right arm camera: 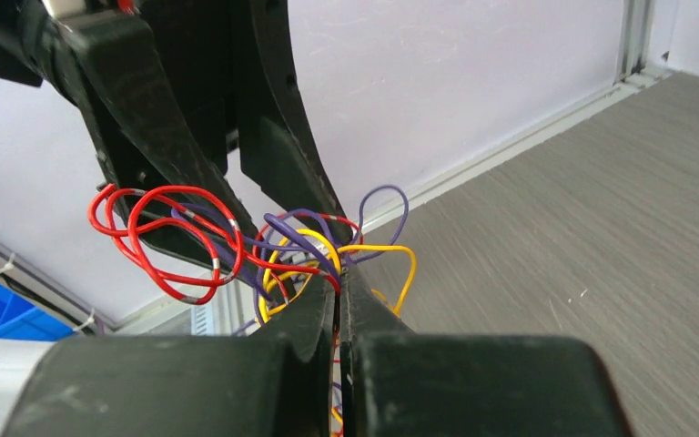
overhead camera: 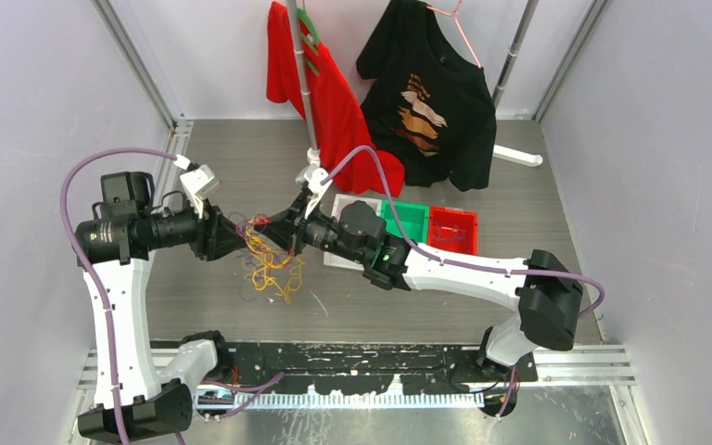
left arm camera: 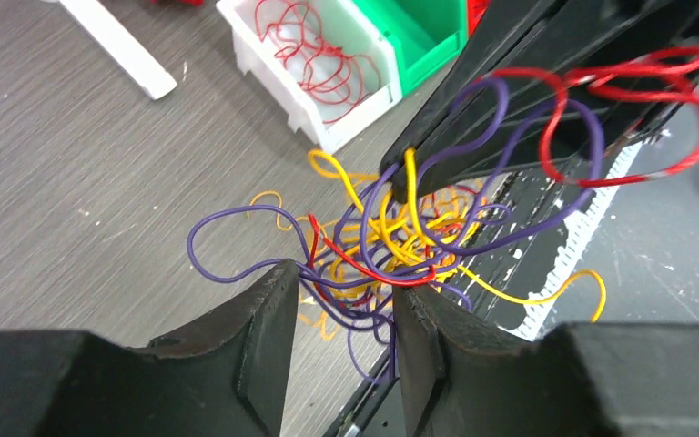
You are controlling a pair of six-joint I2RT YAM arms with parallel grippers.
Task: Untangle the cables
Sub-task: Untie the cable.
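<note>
The cables (overhead camera: 269, 258) are a tangle of thin red, yellow and purple strands hanging between both grippers above the table. My left gripper (overhead camera: 239, 237) is open, with purple strands of the cables (left arm camera: 391, 238) lying loose across the gap at its fingertips; in the left wrist view the left gripper (left arm camera: 346, 278) points into the knot. My right gripper (overhead camera: 285, 232) faces it from the right. In its own view the right gripper (right arm camera: 339, 273) is shut on the cables (right arm camera: 296, 248), pinching red, yellow and purple strands at its tips. A loop of red strands drapes over the right fingers (left arm camera: 510, 82).
A white bin (left arm camera: 364, 114) holding red strands stands to the right of the tangle, with a green bin (overhead camera: 406, 221) and a red bin (overhead camera: 452, 229) to its right. At the back a red shirt (overhead camera: 329, 97) and a black shirt (overhead camera: 436, 93) hang on a rack.
</note>
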